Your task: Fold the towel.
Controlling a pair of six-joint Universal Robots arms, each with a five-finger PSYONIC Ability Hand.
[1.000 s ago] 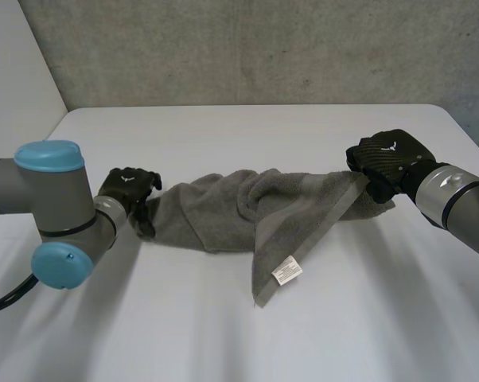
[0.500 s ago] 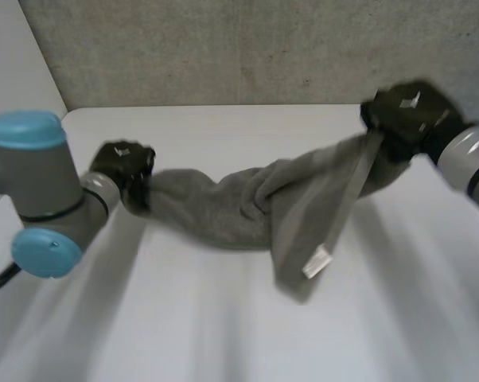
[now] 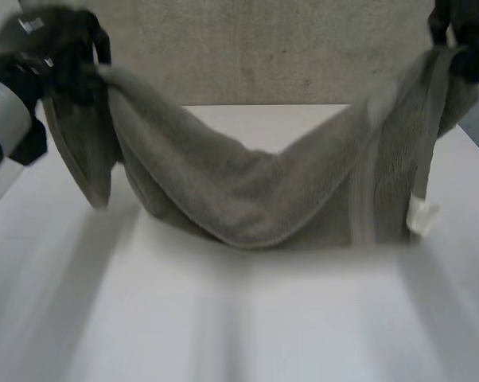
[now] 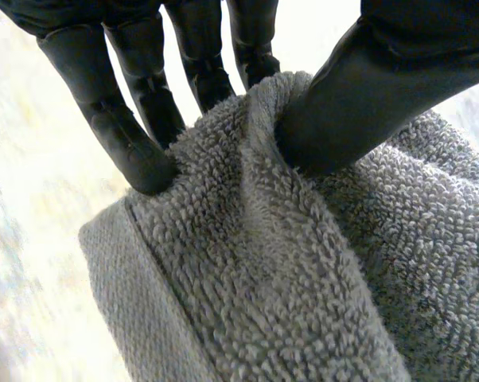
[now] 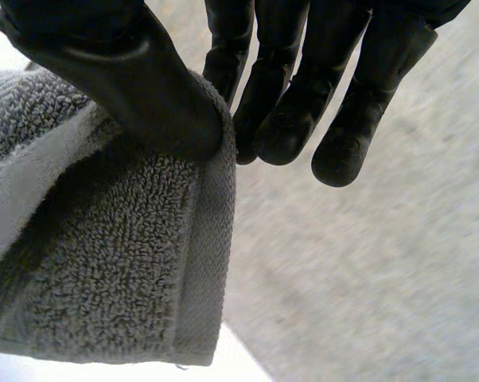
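One grey towel point(image 3: 247, 199) hangs in the air as a sagging sling between the two robot hands. Its lowest fold is at or just above the white table point(image 3: 239, 334) beneath them; contact cannot be told. The left robot hand point(image 3: 60, 56) grasps one end, a bunched hem pinched between thumb and fingers point(image 4: 120, 135), and a loose flap drops below it. The right robot hand point(image 3: 462, 32) grasps the other end, its thumb pressing a hemmed corner against the fingers, and a white label point(image 3: 421, 215) dangles beneath this hand. Judged progress: the towel is held up and spread between the two grips, but no neat fold is made. Laying it flat and bringing edges together remain.
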